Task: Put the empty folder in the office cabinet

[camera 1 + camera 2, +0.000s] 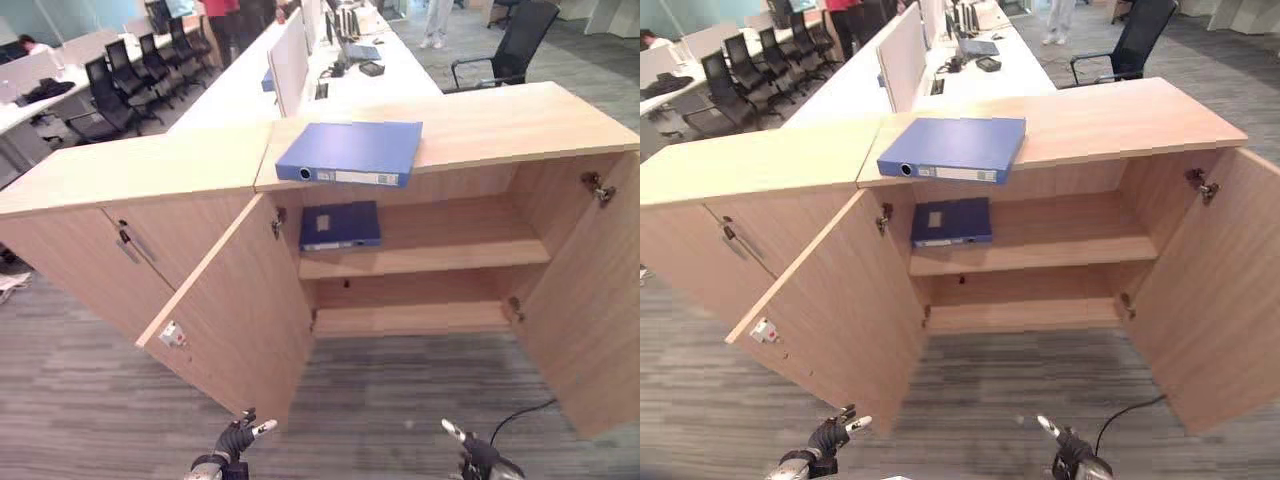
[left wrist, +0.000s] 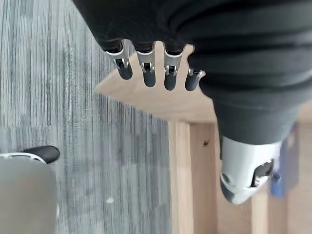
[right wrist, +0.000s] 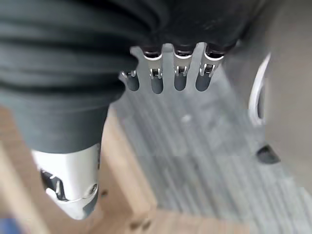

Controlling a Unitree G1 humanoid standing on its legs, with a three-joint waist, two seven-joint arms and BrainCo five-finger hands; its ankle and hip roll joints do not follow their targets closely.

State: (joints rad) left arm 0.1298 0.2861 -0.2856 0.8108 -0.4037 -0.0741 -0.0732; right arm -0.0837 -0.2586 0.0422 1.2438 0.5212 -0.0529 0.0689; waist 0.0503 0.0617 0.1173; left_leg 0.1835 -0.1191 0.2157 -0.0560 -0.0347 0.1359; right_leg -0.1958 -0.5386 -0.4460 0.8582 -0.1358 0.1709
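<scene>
Both robot hands hang low before the open office cabinet (image 1: 420, 170): the left robot hand (image 1: 236, 437) in front of the swung-out left door (image 1: 235, 310), the right robot hand (image 1: 478, 452) in front of the cabinet's open bay, each with fingers straight and apart, holding nothing, as the wrist views confirm.

Largest in the scene, the cabinet stands with both doors wide, its right door (image 1: 590, 290) folded back beside the bay. Behind the cabinet run a white bench (image 1: 300, 70) and a row of black office chairs (image 1: 125, 75). A closed neighbouring cabinet (image 1: 110, 210) adjoins it on the left.

On the cabinet's top, at the front edge above the bay's left side, lies the blue folder (image 1: 352, 150), flat, its spine overhanging the edge slightly. A second blue folder (image 1: 340, 224) already rests flat on the upper shelf (image 1: 440, 250), at its left end, directly below the first. The lower shelf (image 1: 420, 318) is bare.

The lift has not begun. Risks from here: with the folder perched at the edge, a clumsy first touch could tip it off the cabinet top to the floor. Reaching from the left, the arm could knock the open left door. Inside, the shelved folder occupies the left end, so a careless insertion might collide with it.
</scene>
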